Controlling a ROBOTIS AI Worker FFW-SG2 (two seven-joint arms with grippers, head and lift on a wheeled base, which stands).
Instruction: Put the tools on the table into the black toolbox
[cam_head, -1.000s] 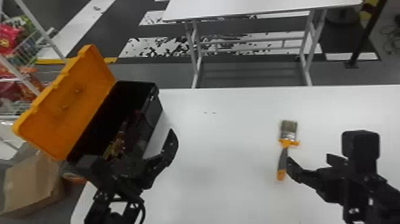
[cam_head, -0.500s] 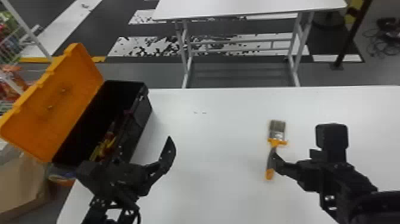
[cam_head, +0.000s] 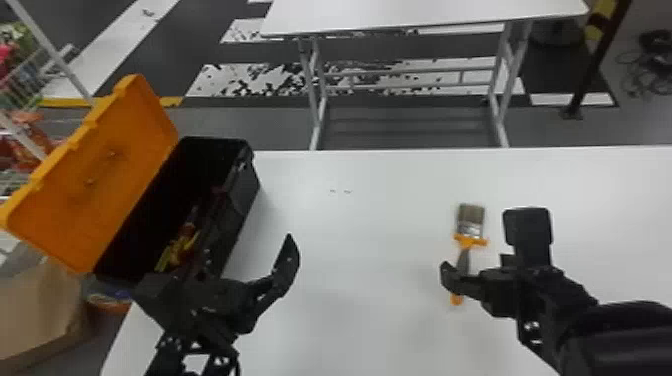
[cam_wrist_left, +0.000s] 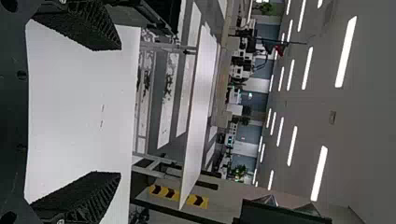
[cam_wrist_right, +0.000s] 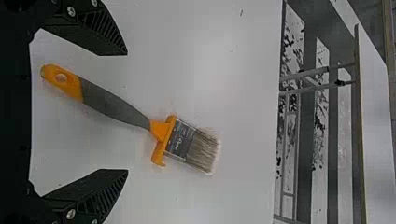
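On the white table lies a paintbrush (cam_head: 464, 255) with an orange and grey handle, bristles toward the far side. My right gripper (cam_head: 490, 255) is over its handle end. In the right wrist view, the right gripper (cam_wrist_right: 127, 112) is open, with the brush (cam_wrist_right: 114, 105) lying on the table beyond and between its fingers. The black toolbox (cam_head: 242, 200) stands at the table's left with its orange lid (cam_head: 115, 165) raised and yellow and red items (cam_head: 180, 245) inside. My left gripper (cam_head: 245, 255) is by the box's near right side, open and holding nothing in the left wrist view (cam_wrist_left: 120, 112).
The white table (cam_head: 360, 310) spreads between the two arms. Beyond its far edge stands another white table (cam_head: 420, 15). On the left are a wire rack (cam_head: 30, 80) and a cardboard box (cam_head: 40, 305) below the toolbox.
My right gripper has moved left, closer in over the brush handle. The left gripper has shifted slightly right, away from the toolbox. The head view has swung a little to the right.
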